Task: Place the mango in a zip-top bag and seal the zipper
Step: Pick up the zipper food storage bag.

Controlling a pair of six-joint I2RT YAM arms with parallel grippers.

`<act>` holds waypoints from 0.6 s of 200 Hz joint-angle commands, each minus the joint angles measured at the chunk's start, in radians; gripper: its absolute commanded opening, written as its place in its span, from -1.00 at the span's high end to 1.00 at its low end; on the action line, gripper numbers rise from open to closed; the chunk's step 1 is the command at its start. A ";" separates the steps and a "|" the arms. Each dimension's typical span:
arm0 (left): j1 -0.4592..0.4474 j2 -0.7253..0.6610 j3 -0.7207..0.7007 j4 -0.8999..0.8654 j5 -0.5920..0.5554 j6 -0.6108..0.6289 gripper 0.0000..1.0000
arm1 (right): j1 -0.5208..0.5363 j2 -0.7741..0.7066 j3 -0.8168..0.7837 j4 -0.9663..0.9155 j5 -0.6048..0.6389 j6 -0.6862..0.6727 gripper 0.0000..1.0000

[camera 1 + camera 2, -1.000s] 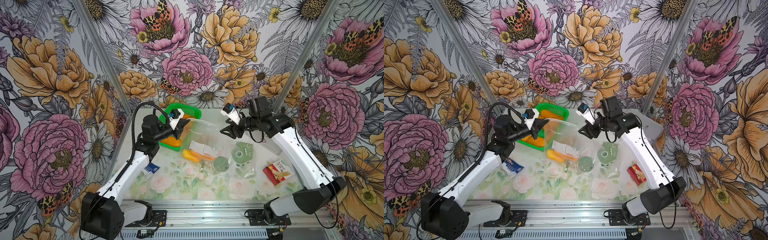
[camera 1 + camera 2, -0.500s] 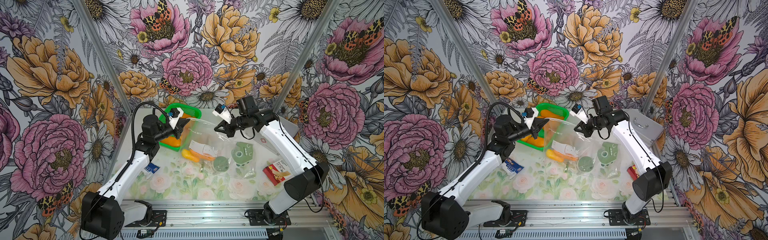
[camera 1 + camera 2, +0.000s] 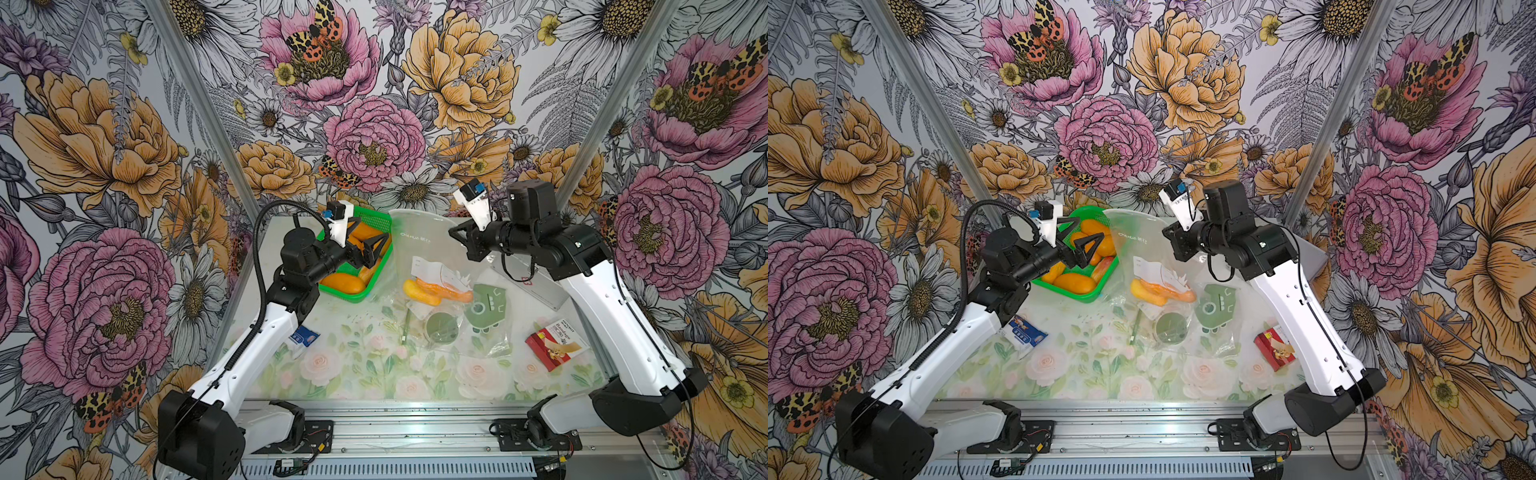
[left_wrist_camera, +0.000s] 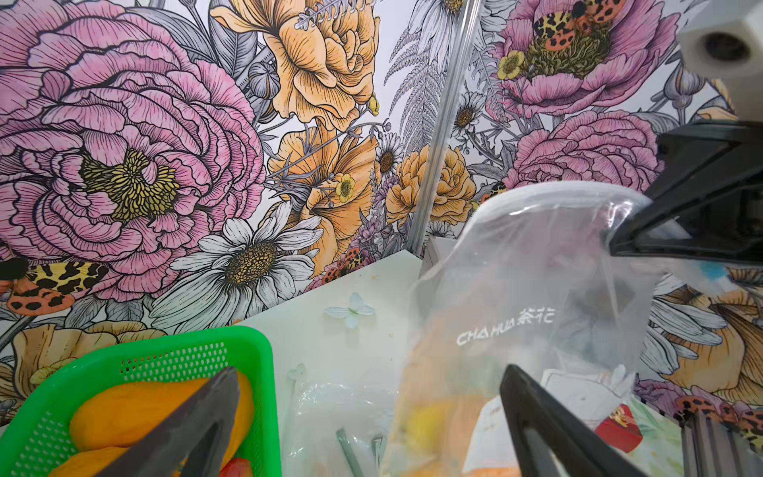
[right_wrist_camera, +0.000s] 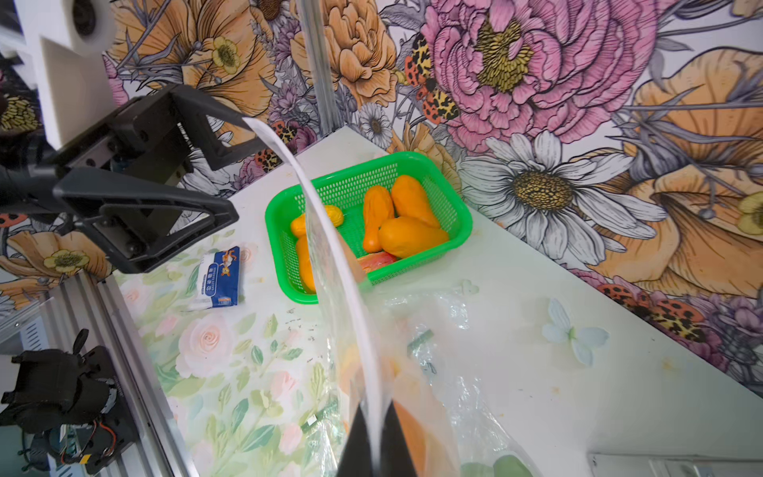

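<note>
The clear zip-top bag [image 3: 424, 249] [image 3: 1142, 249] stands upright mid-table, printed with white letters. A yellow-orange mango [image 3: 419, 289] [image 3: 1144, 291] lies at its bottom beside a white card. My right gripper [image 3: 455, 232] [image 3: 1168, 232] is shut on one end of the bag's top strip; in the right wrist view that gripper [image 5: 375, 450] pinches the white band [image 5: 330, 231]. My left gripper [image 3: 380, 249] [image 3: 1088, 241] [image 4: 367, 413] is open at the strip's other end, over the green basket, holding nothing.
The green basket [image 3: 353, 296] [image 5: 417, 159] holds several more mangoes [image 5: 408, 235]. A second clear bag with a green cup [image 3: 442, 328] and green toy [image 3: 486, 303] lies in front. A red box [image 3: 555, 343], a blue-white packet [image 3: 305, 336] and a grey case [image 3: 536, 282] are nearby.
My left gripper has opened and let go of the bag's top edge. My right gripper has shut on the other end of that edge, and its arm has swung in and back.
</note>
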 commanded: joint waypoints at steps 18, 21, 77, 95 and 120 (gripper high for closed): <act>-0.014 -0.067 0.020 0.009 -0.106 -0.161 -0.97 | -0.023 0.028 0.080 0.040 0.266 0.134 1.00; -0.014 -0.069 0.019 0.004 -0.110 -0.168 -0.97 | -0.027 0.032 0.087 0.040 0.279 0.138 1.00; -0.031 -0.053 -0.026 -0.013 -0.123 -0.248 -0.97 | -0.051 0.196 0.232 0.042 0.462 0.160 1.00; -0.043 -0.048 -0.045 -0.013 -0.134 -0.252 -0.97 | -0.060 0.267 0.288 0.043 0.499 0.157 1.00; -0.049 -0.037 -0.062 -0.013 -0.137 -0.264 -0.97 | -0.083 0.367 0.381 0.041 0.542 0.176 1.00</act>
